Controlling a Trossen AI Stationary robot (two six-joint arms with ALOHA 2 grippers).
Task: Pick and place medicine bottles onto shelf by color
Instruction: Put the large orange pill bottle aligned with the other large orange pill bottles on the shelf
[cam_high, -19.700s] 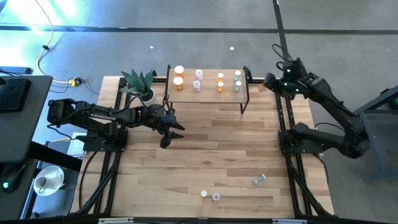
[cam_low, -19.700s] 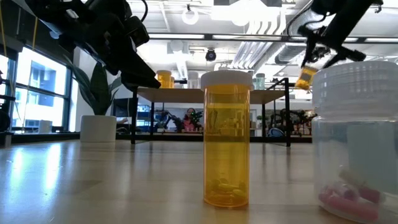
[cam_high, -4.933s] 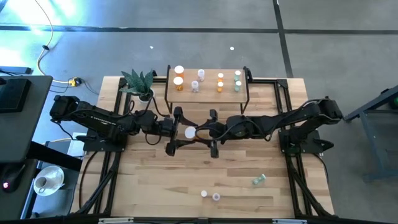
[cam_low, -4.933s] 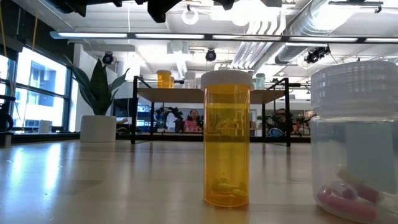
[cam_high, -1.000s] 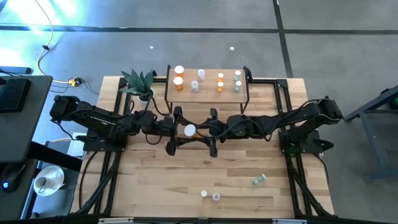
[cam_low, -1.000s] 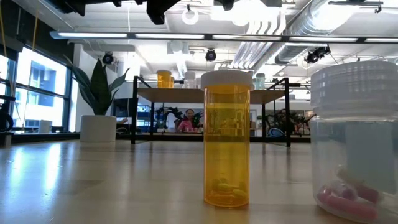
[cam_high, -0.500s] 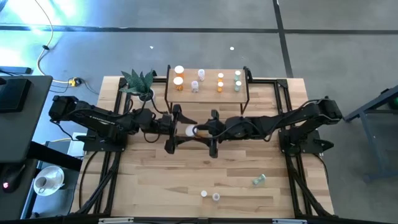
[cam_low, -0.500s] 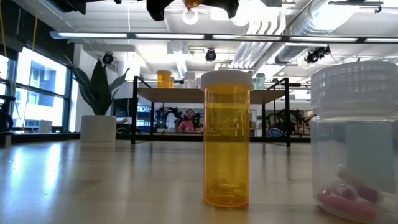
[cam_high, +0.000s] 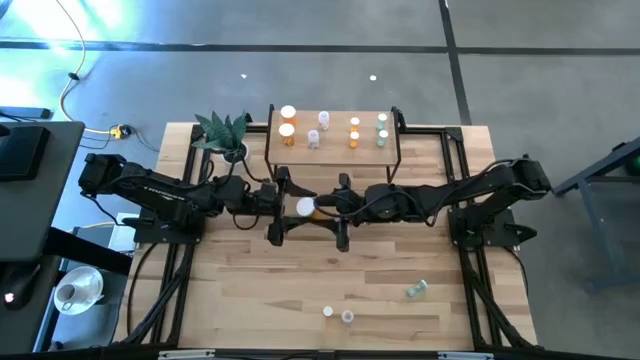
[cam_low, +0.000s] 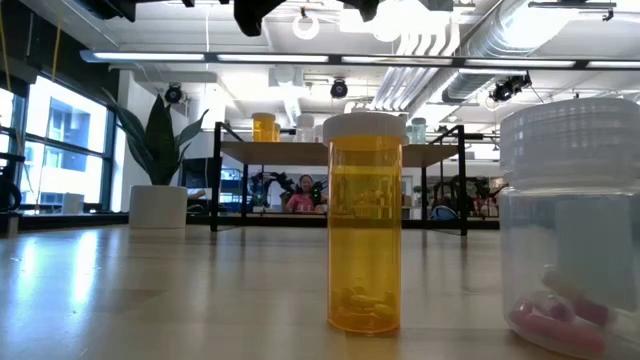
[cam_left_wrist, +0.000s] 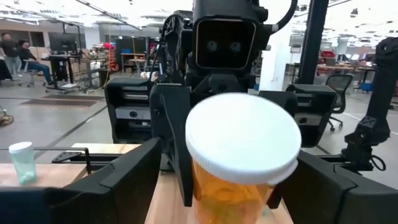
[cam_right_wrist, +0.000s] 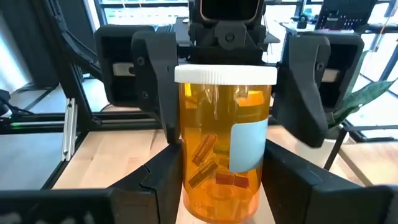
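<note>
A large orange medicine bottle (cam_high: 304, 207) with a white cap hangs tilted above the table's middle, cap leaning to the left. My right gripper (cam_high: 318, 208) reaches in from the right and is shut on it. My left gripper (cam_high: 292, 208) comes level from the left, open, its fingers (cam_left_wrist: 127, 180) standing on either side of the bottle (cam_left_wrist: 239, 168) with a gap. The shelf (cam_high: 335, 152) at the far edge carries orange, white and green bottles in columns. An orange bottle (cam_low: 365, 225) and a clear bottle (cam_low: 575, 220) stand near the front edge. A green bottle (cam_high: 416, 290) lies on its side. My right gripper pinches the lower part of the bottle's orange body (cam_right_wrist: 194, 180) between its two fingers (cam_right_wrist: 158, 180). The fingers come level from the table's right. The bottle leans in the hold, cap tipped to the left, lifted clear of the table.
A potted plant (cam_high: 225, 130) stands at the far left beside the shelf. Black frame rails (cam_high: 462, 200) run along both table sides. Bare wood lies between the arms and the bottles at the front. People sit in the room behind (cam_low: 305, 192).
Half a second ago the held bottle's bottom showed at the top edge of the low view; now it is out of that view again. Both arms have otherwise kept their places.
</note>
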